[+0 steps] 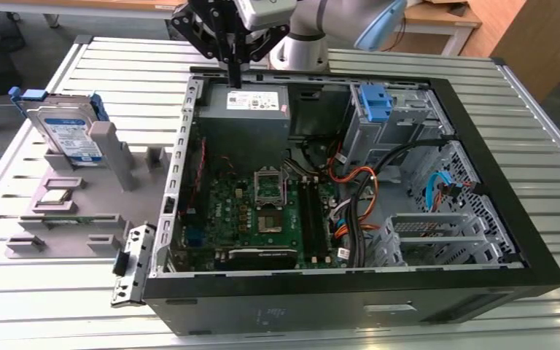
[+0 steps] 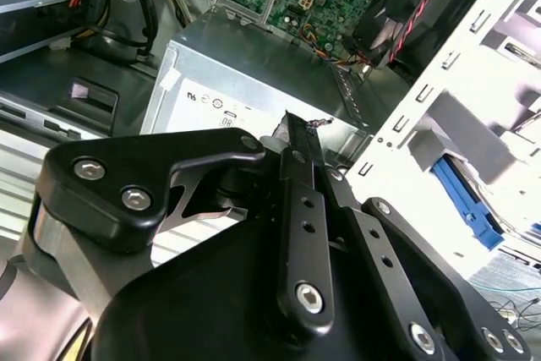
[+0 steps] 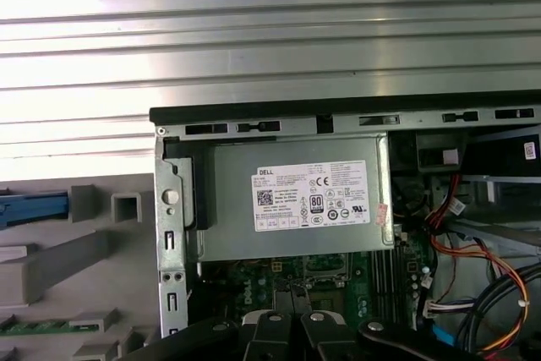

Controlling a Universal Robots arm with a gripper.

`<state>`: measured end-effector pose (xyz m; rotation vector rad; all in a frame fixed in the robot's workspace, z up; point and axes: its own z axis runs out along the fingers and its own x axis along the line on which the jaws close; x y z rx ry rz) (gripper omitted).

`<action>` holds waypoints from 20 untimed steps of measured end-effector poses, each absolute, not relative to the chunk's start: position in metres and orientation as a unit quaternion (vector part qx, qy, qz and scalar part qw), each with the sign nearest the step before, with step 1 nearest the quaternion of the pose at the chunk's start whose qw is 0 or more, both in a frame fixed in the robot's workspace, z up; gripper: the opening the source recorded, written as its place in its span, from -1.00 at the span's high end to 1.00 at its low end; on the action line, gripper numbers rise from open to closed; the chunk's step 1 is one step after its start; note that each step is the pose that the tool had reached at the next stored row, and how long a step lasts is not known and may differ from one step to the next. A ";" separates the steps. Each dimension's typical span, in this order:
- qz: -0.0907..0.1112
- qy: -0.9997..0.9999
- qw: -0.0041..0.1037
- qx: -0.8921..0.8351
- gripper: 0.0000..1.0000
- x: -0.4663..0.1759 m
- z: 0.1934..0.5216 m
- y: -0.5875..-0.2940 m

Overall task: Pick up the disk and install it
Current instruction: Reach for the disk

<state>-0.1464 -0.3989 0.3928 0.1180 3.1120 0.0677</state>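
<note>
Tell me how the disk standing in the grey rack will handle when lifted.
The disk looks like a rigid metal slab, so probably stiff and heavy for its size. It stands on edge in the grey rack, so a sideways push may tip it. Its blue carrier may flex.

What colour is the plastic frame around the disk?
The frame is blue, best seen in the exterior view around the disk.

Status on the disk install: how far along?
Done: nothing yet. The disk stands in the grey fixture outside the case. In hand: nothing; the gripper, shut and empty, hangs over the power supply. Left: both the pickup and the install.
</note>
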 end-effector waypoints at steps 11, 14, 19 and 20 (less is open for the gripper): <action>0.022 0.999 0.013 0.038 0.80 -0.156 0.392 -0.399; 0.022 0.999 0.014 0.038 0.80 -0.162 0.392 -0.399; 0.022 0.999 0.014 0.038 0.80 -0.173 0.391 -0.399; 0.022 0.999 0.014 0.038 0.80 -0.175 0.391 -0.399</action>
